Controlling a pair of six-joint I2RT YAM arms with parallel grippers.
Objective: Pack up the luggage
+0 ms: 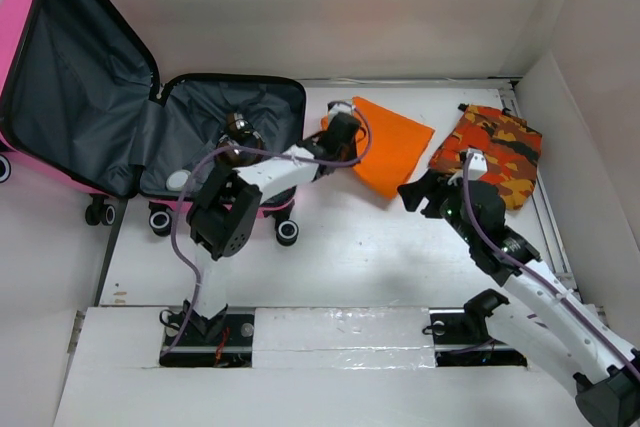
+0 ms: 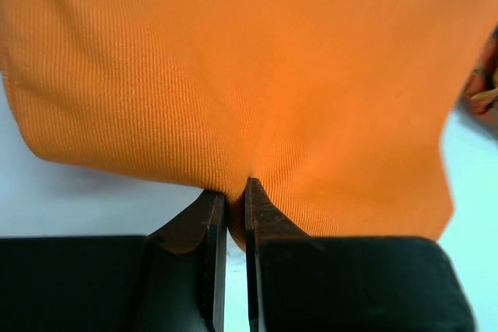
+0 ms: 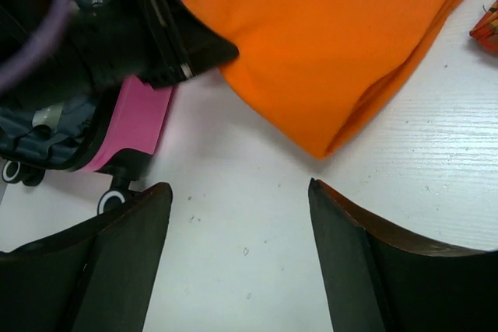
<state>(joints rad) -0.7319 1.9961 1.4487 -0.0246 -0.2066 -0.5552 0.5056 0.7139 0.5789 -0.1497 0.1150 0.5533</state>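
The pink luggage point(image 1: 20, 27) lies open at the far left, its dark grey lined lid point(image 1: 85, 77) tilted up and its base point(image 1: 260, 107) flat on the table. A folded orange cloth point(image 1: 395, 147) lies just right of it. My left gripper point(image 1: 337, 134) reaches over the luggage's right edge and is shut on the near-left edge of the orange cloth point(image 2: 249, 68), which bunches between the jaws of that gripper point(image 2: 236, 192). My right gripper point(image 1: 420, 192) hovers open over bare table, short of the cloth's corner point(image 3: 327, 44); nothing is between its jaws point(image 3: 240, 192).
An orange-and-red camouflage cloth point(image 1: 490, 152) lies folded at the far right by the white side wall point(image 1: 590, 127). A dark brownish item point(image 1: 240, 132) and a pale round item point(image 1: 180, 180) lie in the luggage base. The pink shell and a wheel point(image 3: 113, 200) show beside the left arm.
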